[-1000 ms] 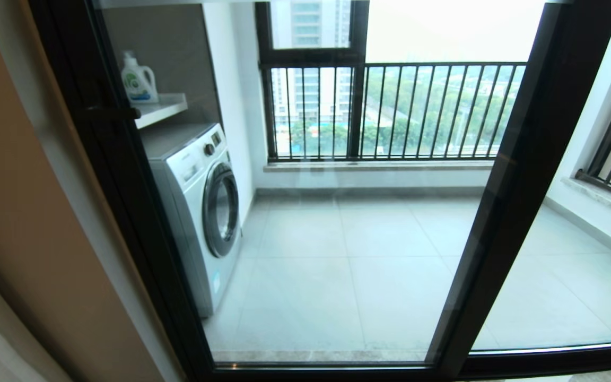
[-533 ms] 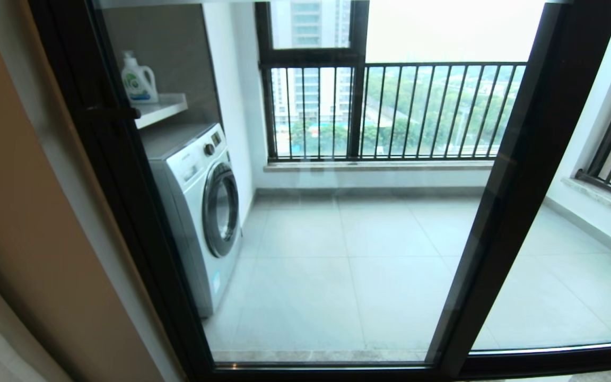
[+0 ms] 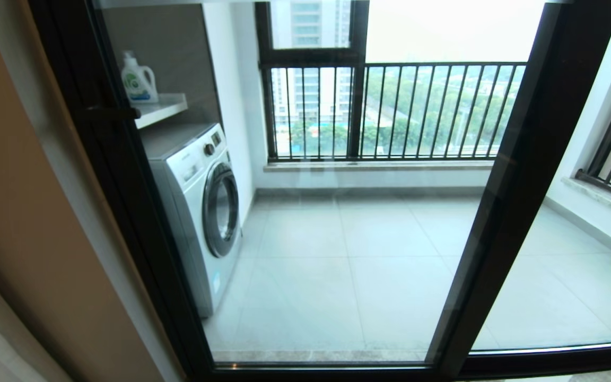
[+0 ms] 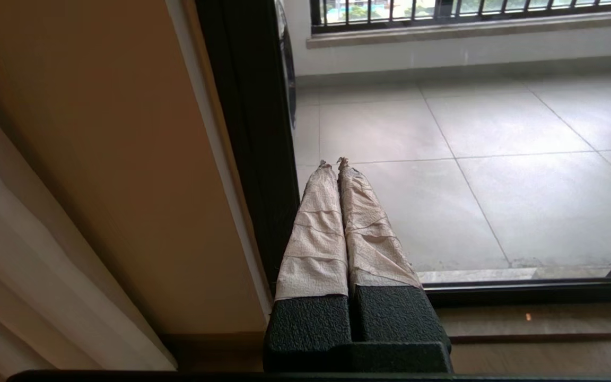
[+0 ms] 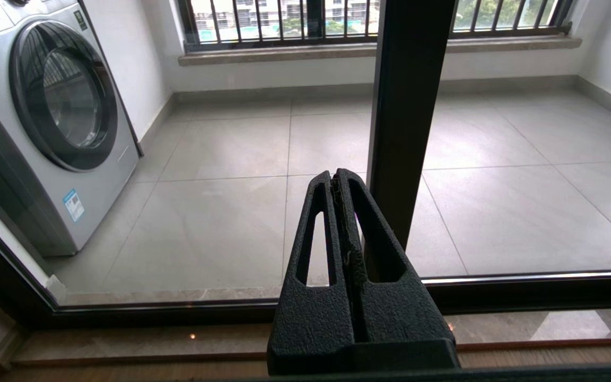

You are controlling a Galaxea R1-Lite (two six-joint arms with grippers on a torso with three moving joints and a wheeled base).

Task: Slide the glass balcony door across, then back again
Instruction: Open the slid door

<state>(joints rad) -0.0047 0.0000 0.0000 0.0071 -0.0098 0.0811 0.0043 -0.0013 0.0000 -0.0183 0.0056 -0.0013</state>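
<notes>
The glass balcony door [image 3: 332, 249] fills the head view, its clear panel in a narrow black frame. Its left upright [image 3: 125, 175] carries a small black handle [image 3: 113, 112], and its right upright [image 3: 517, 175] overlaps another glass panel [image 3: 565, 286]. Neither arm shows in the head view. My left gripper [image 4: 333, 162], its fingers wrapped in beige tape, is shut and empty, low beside the door's left upright [image 4: 252, 132]. My right gripper [image 5: 335, 175] is shut and empty, low in front of the glass, just left of the right upright [image 5: 403, 106].
Behind the glass stand a washing machine [image 3: 199, 207], a shelf with a detergent bottle [image 3: 138, 79], a tiled balcony floor [image 3: 369, 254] and a black-railed window [image 3: 390, 106]. A tan wall [image 3: 24, 212] borders the door on the left. The floor track [image 5: 337, 307] runs along the bottom.
</notes>
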